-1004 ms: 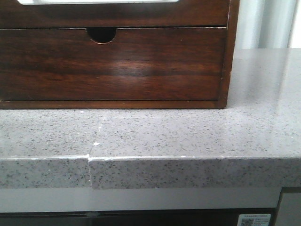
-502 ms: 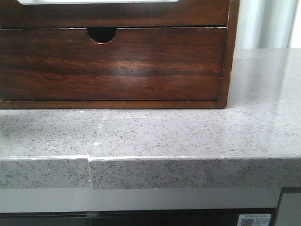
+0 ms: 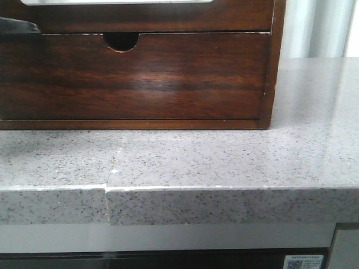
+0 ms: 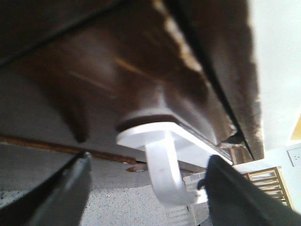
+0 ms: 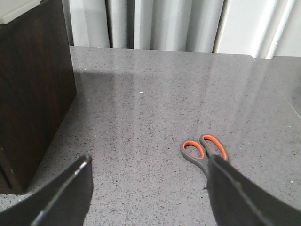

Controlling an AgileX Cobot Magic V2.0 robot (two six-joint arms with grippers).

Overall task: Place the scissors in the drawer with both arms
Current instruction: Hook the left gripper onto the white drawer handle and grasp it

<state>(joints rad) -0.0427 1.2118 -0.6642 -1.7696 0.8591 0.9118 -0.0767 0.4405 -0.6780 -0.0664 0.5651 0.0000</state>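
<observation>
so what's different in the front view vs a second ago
A dark tip, probably part of the left arm, has come in at the left edge, in front of the wooden cabinet. Nothing was grasped or let go. The cabinet, its notched drawer front and the grey countertop have not moved.

drawer (image 3: pixel 235 15): showing glossy dark reddish-brown wood
lower drawer front (image 3: pixel 168 78): gleaming polished wood grain
countertop (image 3: pixel 224 159): looking like smooth speckled grey stone
scissors (image 5: pixel 204 151): showing grey and orange plastic handles
hook (image 4: pixel 162 169): looking like smooth white plastic
</observation>
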